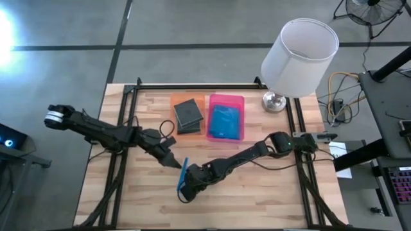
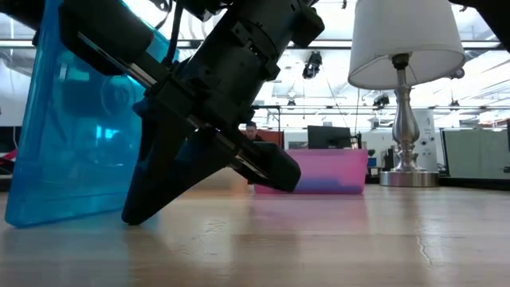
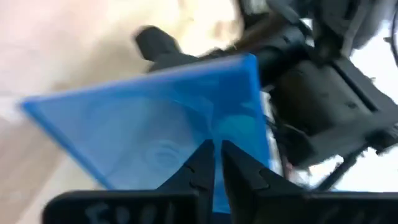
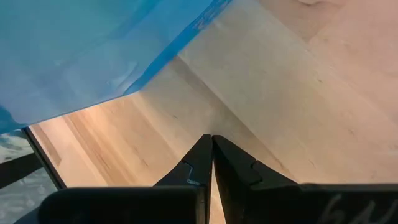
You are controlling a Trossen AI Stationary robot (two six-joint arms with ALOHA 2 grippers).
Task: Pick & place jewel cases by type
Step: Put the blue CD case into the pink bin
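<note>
Blue jewel case (image 1: 183,173): it stands on its edge on the desk (image 1: 257,192).
Left claw (image 1: 172,161): fingers together, holding nothing.
Right claw (image 1: 185,191): together beside it.
You: steady it before you grab.

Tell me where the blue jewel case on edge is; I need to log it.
In the high view the blue jewel case stands on edge on the table near its middle, between the left gripper and right gripper, nearer than the pink tray.
</note>
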